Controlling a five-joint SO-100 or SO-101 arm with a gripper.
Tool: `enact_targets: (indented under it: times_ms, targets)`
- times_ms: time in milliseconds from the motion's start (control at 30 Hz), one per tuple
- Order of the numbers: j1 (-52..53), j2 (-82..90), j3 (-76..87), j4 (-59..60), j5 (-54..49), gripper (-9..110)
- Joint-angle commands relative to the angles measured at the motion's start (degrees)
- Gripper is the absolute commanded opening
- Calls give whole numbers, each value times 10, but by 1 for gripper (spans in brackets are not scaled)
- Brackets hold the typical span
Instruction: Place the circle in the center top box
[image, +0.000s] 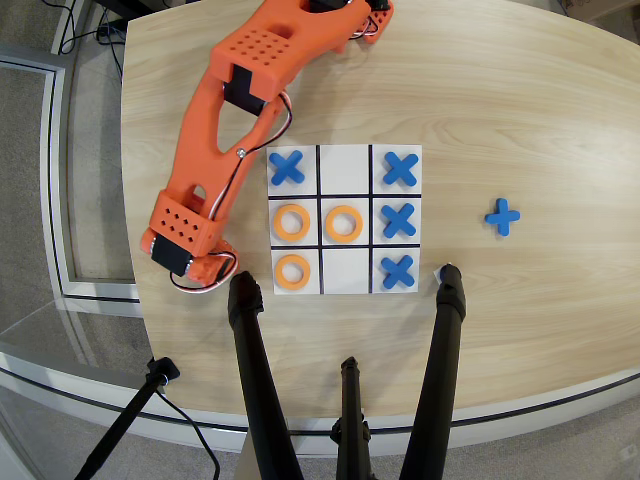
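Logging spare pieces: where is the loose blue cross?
In the overhead view, the loose blue cross lies on the bare table, right of the white board.

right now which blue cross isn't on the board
The lone blue cross lying on the bare wood right of the white board; the other four sit in cells.

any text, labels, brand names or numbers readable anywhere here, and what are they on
None: no printed word, number or brand is readable in the overhead view.
The white board carries only black grid lines.
The blue crosses and orange rings are shaped pieces, not print.
The orange arm shows only a dot-hole pattern.
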Motion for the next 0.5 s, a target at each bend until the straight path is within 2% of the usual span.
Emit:
enact_targets:
  times_ms: [0, 467]
  targets:
    - [-19, 4, 11, -16, 24, 20]
    - [22, -9, 10, -124, 12, 21]
